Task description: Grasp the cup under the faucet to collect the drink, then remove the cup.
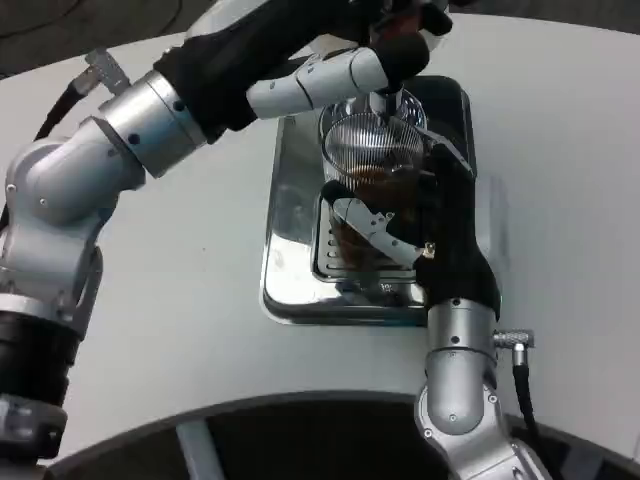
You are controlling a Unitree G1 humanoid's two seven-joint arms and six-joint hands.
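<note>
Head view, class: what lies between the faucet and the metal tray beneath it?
In the head view, the ribbed clear cup with brown drink stands between the faucet and tray, held by the right robot hand.

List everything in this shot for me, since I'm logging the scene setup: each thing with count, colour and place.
cup: one, clear ribbed, brown drink inside, under the faucet over the tray.
faucet: one, silver, above the cup's rim.
drip tray: one, shiny steel, table centre.
table: one, white, under everything.
cable: two, black, one by the right forearm, one by the left arm.
left hand: one, white and black, at the faucet top.
right hand: one, white and black, gripping the cup.
</note>
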